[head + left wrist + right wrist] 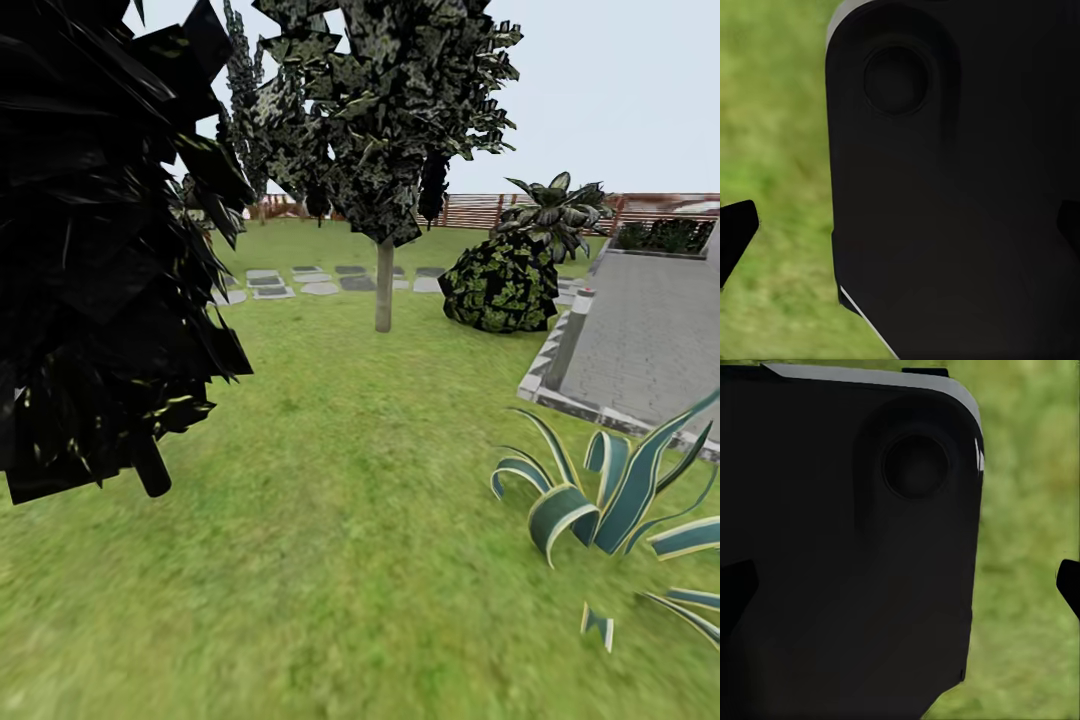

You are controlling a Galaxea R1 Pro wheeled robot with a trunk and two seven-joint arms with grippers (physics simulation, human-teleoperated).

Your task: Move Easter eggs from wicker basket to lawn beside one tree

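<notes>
head view is looking out over the lawn [330,520], a wide stretch of mottled green grass that is running from the near edge right back to the brown slatted fence [480,208] closing off the garden. a black-leaved tree [100,230] with a thin dark trunk is crowding the left side, close up. further back, near the middle, a tree [384,285] with a pale, smooth trunk is standing on the grass under dark speckled leaves. behind it a few grey stepping stones [320,282] are lying in rows. to the right of that trunk a round dark bush [500,282] is sitting beside a spiky-topped plant [555,208]. a paved area [655,335] with a stone kerb is taking up the right, and a striped blue-green plant [610,495] with curling blades is growing out of the grass at the near right.

left wrist view is showing blurred grass [776,150] beside a big black rounded casing [960,187] of the robot itself. one dark fingertip [735,232] of the left end effector [900,240] is poking in at one edge and a sliver of the other at the opposite edge, so the fingers are standing wide apart.

right wrist view is much the same: black casing [847,547], grass [1027,532] beyond it, and the right end effector [900,585] with its two dark tips [1069,585] spread far apart, gripping nothing.
</notes>
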